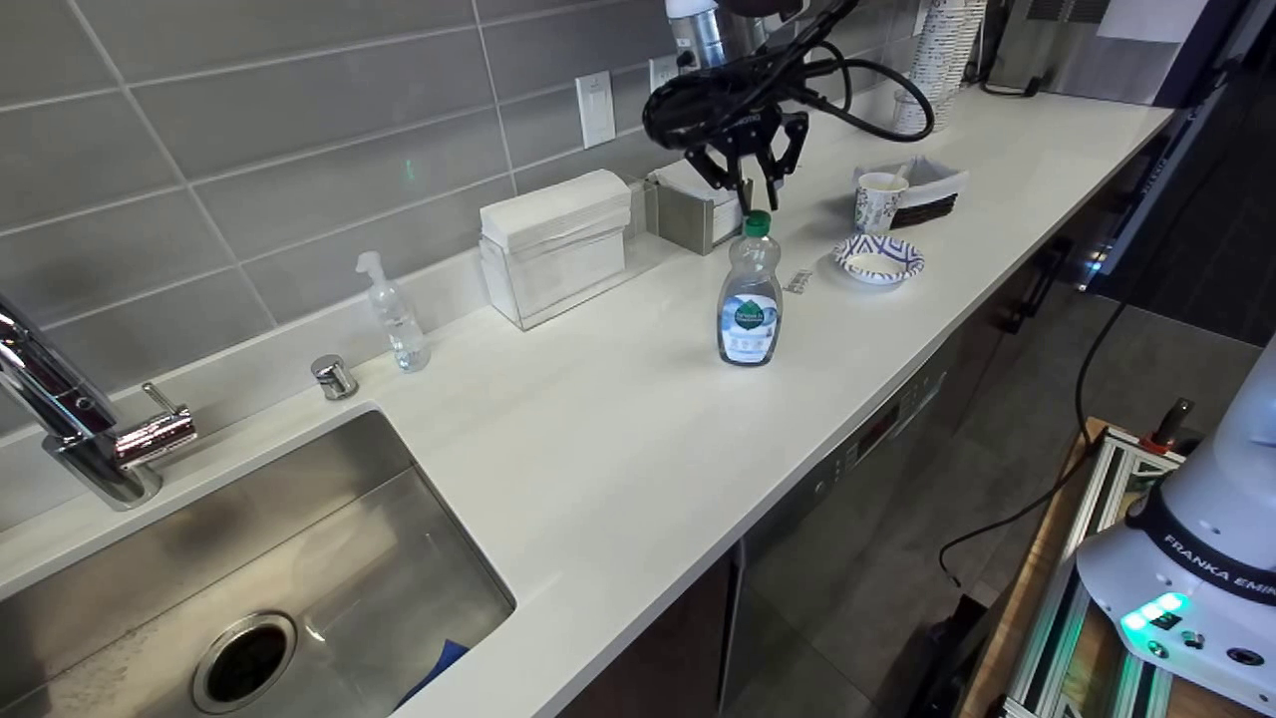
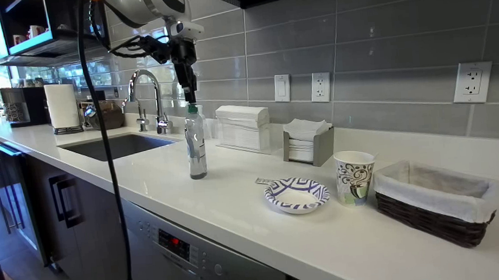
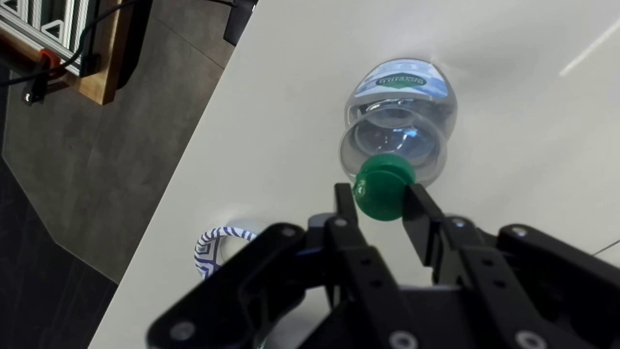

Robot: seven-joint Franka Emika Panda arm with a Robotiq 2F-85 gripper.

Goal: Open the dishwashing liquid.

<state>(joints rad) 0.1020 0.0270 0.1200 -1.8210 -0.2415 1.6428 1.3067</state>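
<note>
- My gripper [image 1: 759, 202] hangs over the upright dishwashing liquid bottle [image 1: 750, 299] — fingertips [image 3: 345, 198] at its cap [image 3: 383, 196], touching or apart I can't tell.
- The bottle stands on the countertop [image 1: 598, 429]; the dishwasher [image 2: 228, 269] sits below.
- In an exterior view, I see the sink [image 1: 289, 499] to the bottle's left, the faucet [image 1: 80, 414] at the sink's rear rim.
- Along the wall [image 1: 349, 120] there: pump bottle [image 1: 401, 324], paper towel holder [image 1: 573, 279], napkin holder [image 1: 678, 217], left to right.
- In an exterior view, the paper bowl [image 2: 297, 197] lies before the napkin holder — the paper cup [image 2: 354, 178] between bowl and wicker basket [image 2: 431, 221].

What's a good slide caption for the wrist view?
Open gripper poised at the green cap of the upright dishwashing liquid, with a blue-patterned bowl partly hidden.
</note>
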